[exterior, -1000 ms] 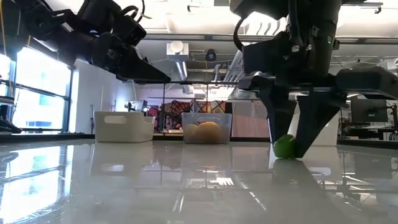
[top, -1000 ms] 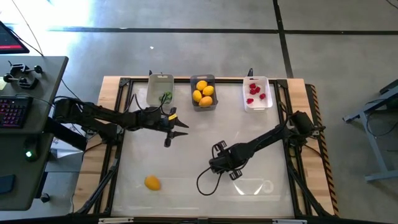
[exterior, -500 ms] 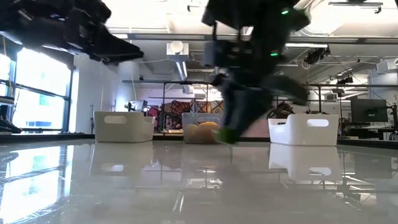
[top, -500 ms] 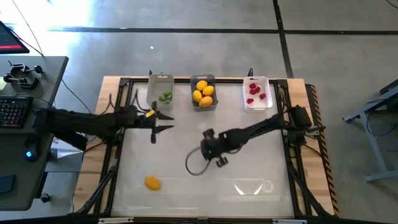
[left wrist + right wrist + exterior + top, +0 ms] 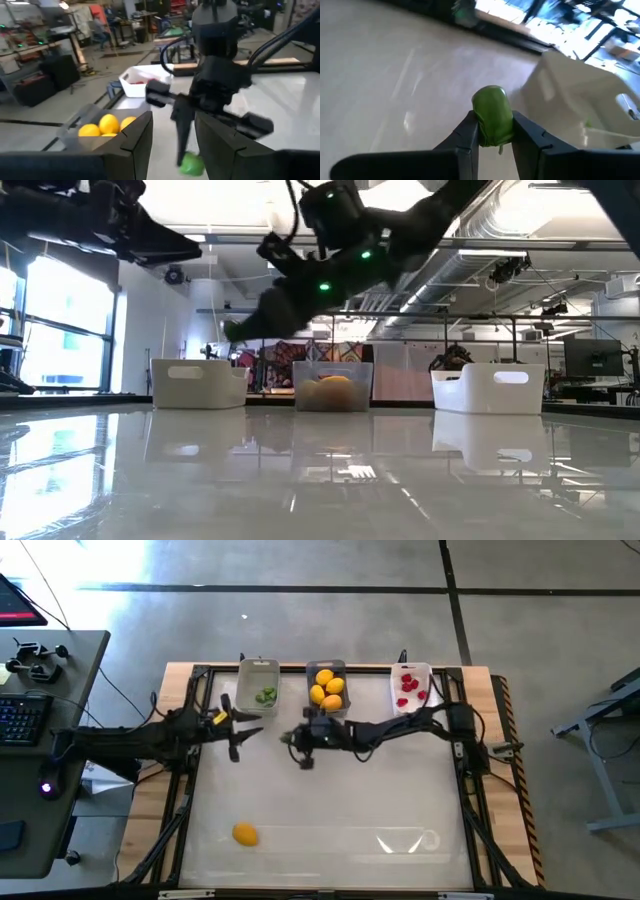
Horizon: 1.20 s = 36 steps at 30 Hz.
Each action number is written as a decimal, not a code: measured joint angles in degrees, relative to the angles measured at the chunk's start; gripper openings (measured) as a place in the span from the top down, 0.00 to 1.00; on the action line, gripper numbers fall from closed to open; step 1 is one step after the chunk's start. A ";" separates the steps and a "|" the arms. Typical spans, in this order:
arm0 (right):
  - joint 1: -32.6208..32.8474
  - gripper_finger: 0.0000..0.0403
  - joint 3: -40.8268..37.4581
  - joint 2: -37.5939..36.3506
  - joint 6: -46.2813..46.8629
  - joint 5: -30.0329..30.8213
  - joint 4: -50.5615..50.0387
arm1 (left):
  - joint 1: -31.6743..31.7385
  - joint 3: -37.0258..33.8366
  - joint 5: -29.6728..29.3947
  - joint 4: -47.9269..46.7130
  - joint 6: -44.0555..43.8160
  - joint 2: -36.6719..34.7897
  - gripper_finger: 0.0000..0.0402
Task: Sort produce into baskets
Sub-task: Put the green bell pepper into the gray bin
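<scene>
On the left side of the table (image 5: 400, 800), the left pincer (image 5: 236, 732) hangs in the air with its two dark fingers (image 5: 132, 137) parted and nothing between them. Just beyond its tips sits the pale basket (image 5: 257, 685), a few green bits (image 5: 266, 696) lying in it. Well back from this pincer, toward the near edge of the table, a lone yellow lemon (image 5: 245, 834) lies on the white surface.

Over to the middle now: the right arm stretches far across, and the right pincer (image 5: 300, 743) hovers above the table, close to the left pincer and facing it. It is clamped on a small green piece (image 5: 492, 115), the piece sticking up from between the two fingertips (image 5: 468, 131). The left wrist view catches the same green piece at the bottom of that pincer. The pale basket lies ahead of the right pincer's tips, off to one side.

Just behind the right pincer stands the dark grey basket (image 5: 327, 688), loaded with yellow lemons and orange fruit (image 5: 327, 688).

Furthest right, well away from both pincers, the white basket (image 5: 412, 690) holds several red berries (image 5: 410, 688). From table height all three baskets line up along the far edge, side by side with gaps between them.
</scene>
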 joint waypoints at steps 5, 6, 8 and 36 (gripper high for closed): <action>-2.67 0.83 7.61 5.68 3.72 1.09 4.20 | 0.00 0.01 -0.49 -0.05 0.57 -1.59 0.67; -3.17 0.83 9.71 7.08 4.56 1.71 4.00 | 0.00 0.01 -0.49 -0.07 0.57 -1.74 0.67; -3.89 0.83 13.84 9.76 4.97 3.28 3.02 | 0.00 0.01 -0.49 -0.27 0.71 -1.89 0.67; -9.43 0.72 39.21 22.68 12.46 9.92 -19.20 | 0.00 0.01 -1.43 -0.58 1.48 -2.02 0.67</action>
